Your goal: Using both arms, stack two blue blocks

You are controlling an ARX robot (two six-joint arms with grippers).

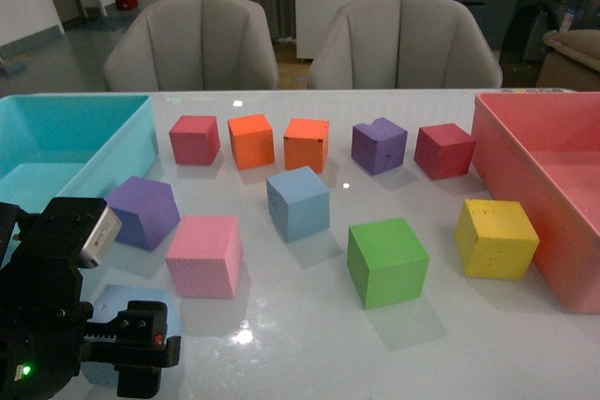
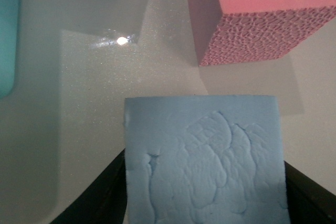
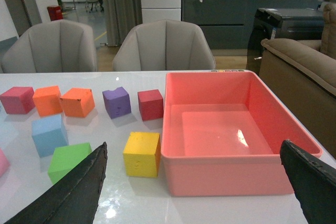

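1. The left gripper (image 2: 205,159) is closing on 1 blue block (image 2: 203,145); its 2 black fingers (image 2: 100,198) are on opposite sides of the block, not yet gripping it.
2. This block is near the pink cube (image 2: 262,14), at the near left part of the white table (image 1: 300,344).
3. The second blue block (image 1: 298,203) stands free in the table's middle, between the pink cube and the green cube (image 1: 386,261).
4. The right gripper (image 3: 193,144) is released, its fingers wide apart with nothing between them, before the pink bin (image 3: 236,174).

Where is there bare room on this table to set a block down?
Bare tabletop along the near edge, between the pink cube and green cube; also right of the green cube, in front of the yellow cube. Crowded: the back row, red cube to maroon cube.
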